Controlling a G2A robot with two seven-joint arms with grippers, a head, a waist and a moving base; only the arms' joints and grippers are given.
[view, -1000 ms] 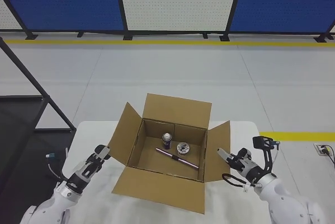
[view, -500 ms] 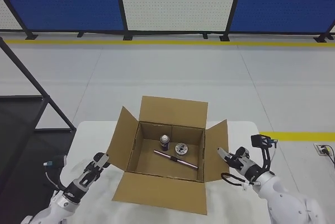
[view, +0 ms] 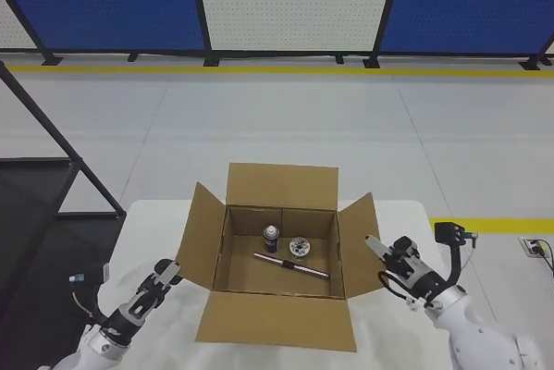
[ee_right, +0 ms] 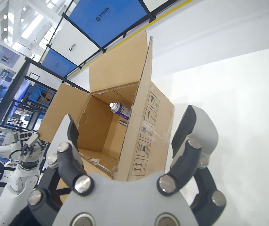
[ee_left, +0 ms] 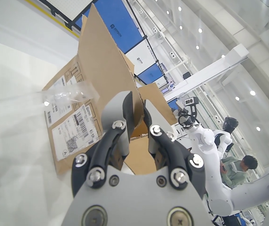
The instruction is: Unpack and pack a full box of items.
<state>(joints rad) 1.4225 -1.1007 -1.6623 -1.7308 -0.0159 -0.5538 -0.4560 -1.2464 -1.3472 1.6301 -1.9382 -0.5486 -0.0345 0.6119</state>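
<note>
- The left gripper is seen with its fingers almost together and a box flap held between them. It is the left flap of the box, pinched at its edge.
- The right gripper is spread wide and empty, with the right flap just ahead of it.
- Past that flap and below the right fingertips, a spray can stands upright at the far wall. A round part is just beside it, and a thin rod lies flat nearer the gripper.
- If the reach were made straight in, the raised flap could be snagged by the open fingers. The box would then probably be shoved across the table or tipped.
- The can could be toppled by a descent made off centre.
- The rod is judged hard to pinch. It could be pressed into the cardboard floor or rolled away.
- The box is held only by its left flap, in the left gripper, so a bump could still shift it.
</note>
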